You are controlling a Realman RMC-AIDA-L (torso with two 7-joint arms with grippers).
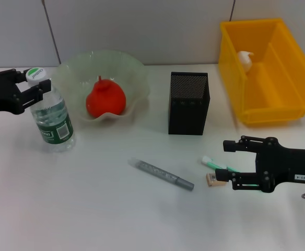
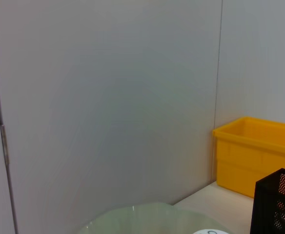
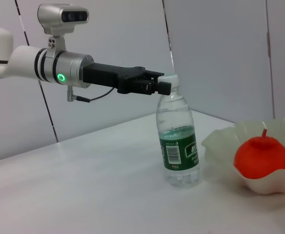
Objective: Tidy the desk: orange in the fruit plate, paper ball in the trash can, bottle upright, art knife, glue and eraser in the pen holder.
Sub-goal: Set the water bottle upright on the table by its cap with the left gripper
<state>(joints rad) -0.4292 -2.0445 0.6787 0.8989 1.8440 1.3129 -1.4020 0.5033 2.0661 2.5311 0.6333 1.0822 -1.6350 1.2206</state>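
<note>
Desk tidying: small items remain in front of the square black metal-mesh pen holder (image 1: pixel 189 103).

Nearest, the right gripper (image 1: pixel 231 166), fingers apart, hovers near the tiny beige eraser (image 1: pixel 213 180); it should close squarely. Left of the holder, the left gripper (image 1: pixel 36 90) is at the neck of the upright clear plastic bottle (image 1: pixel 52 117).

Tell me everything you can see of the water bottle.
The bottle is clear plastic with a green label around its middle and a white-and-green cap. It stands upright on the white desk, at the robot's left, just beside the pale-green fruit plate that holds the orange. A little water shows in its lower part. The left gripper is at its neck, just under the cap, with fingers on either side; whether they clamp it cannot be told. Nothing else touches it.
</note>
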